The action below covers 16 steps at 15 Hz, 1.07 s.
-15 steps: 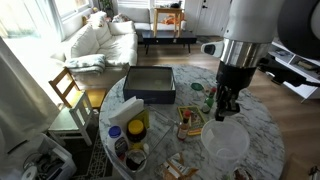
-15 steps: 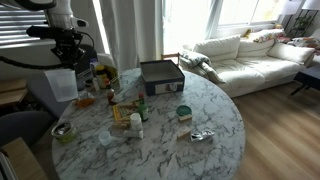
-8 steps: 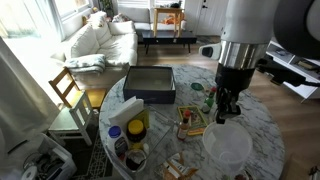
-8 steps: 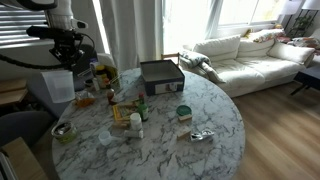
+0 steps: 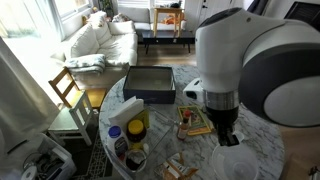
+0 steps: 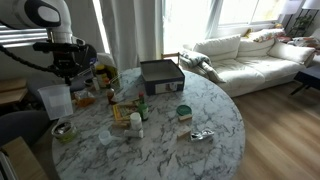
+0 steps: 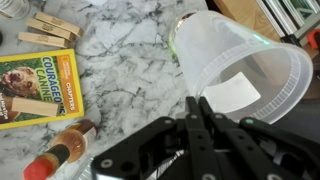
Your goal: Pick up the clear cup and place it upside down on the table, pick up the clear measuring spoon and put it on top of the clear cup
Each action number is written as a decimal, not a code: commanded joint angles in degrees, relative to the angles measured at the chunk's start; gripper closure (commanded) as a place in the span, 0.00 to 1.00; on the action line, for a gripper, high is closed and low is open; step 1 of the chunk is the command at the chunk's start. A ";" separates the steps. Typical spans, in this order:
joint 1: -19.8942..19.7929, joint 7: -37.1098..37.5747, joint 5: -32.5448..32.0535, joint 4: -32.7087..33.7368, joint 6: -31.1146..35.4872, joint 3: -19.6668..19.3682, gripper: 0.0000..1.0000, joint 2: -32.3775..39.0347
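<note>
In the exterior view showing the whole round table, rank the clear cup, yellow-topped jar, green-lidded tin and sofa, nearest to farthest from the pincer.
1. translucent whitish plastic cup: gripped in the pincer, at the edge of the marbled round table.
2. yellow-topped jar: near the table's edge.
3. green-lidded round tin: further across the tabletop.
4. white sofa: beyond the tabletop, by the windows.
</note>
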 commanded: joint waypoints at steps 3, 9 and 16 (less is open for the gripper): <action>1.01 0.53 -6.93 -0.22 3.14 1.91 0.99 2.79; 1.67 1.33 -10.85 0.57 7.53 3.13 0.99 4.76; 2.87 4.62 -19.88 0.82 11.73 4.69 0.99 10.42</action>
